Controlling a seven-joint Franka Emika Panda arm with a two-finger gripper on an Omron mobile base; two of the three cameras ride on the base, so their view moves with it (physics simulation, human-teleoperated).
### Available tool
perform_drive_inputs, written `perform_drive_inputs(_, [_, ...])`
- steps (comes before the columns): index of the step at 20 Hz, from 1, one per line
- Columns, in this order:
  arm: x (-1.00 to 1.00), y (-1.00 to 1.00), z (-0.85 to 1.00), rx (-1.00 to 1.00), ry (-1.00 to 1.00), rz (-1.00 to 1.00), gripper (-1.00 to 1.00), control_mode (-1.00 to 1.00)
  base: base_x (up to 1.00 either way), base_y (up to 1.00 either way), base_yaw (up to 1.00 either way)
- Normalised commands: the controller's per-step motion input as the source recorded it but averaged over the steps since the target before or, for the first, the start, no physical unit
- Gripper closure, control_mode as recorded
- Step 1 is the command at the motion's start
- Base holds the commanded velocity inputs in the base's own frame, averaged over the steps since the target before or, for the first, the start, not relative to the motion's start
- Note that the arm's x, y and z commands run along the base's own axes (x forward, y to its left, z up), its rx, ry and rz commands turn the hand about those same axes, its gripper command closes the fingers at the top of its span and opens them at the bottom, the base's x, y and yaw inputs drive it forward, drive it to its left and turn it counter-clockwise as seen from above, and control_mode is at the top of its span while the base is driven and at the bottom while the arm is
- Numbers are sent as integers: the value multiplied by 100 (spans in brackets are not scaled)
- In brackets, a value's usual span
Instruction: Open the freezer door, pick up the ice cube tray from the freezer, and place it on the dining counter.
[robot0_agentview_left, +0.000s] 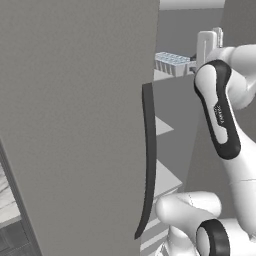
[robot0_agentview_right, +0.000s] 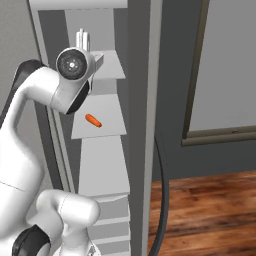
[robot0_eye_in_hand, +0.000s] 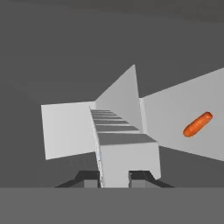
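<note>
The freezer door (robot0_agentview_left: 75, 125) stands swung open, its long dark handle (robot0_agentview_left: 149, 160) facing me; in the right base view its edge (robot0_agentview_right: 145, 125) and handle (robot0_agentview_right: 162, 200) show. The ice cube tray (robot0_agentview_left: 172, 62) with pale blue cells sits at an upper shelf inside the freezer. My gripper (robot0_agentview_left: 195, 57) reaches in beside it, also seen high in the compartment (robot0_agentview_right: 82, 39). In the hand view the tray (robot0_eye_in_hand: 118, 140) runs away from me between my fingertips (robot0_eye_in_hand: 89, 178), and the gripper (robot0_eye_in_hand: 114, 177) is shut on its near end. The dining counter just shows at the lower left edge of the left base view.
White freezer shelves (robot0_agentview_right: 100, 130) stack below the arm; an orange sausage-like item (robot0_agentview_right: 93, 120) lies on the middle one, also to the right in the hand view (robot0_eye_in_hand: 197, 124). A wood floor (robot0_agentview_right: 210, 210) and a framed grey panel (robot0_agentview_right: 230, 70) lie right of the fridge.
</note>
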Motion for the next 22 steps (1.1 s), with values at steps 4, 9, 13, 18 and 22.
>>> perform_drive_inputs(4, [-63,0,0,0,0,0,100,-100,0,0,0])
perform_drive_inputs(9, [-52,0,1,0,0,0,100,-100,0,0,0])
perform_drive_inputs(13, [-45,0,0,0,0,0,100,-100,0,0,0])
perform_drive_inputs(18, [-39,0,0,2,0,-1,100,-100,0,0,0])
perform_drive_inputs(22, [-35,0,0,1,0,-2,100,-100,0,0,0])
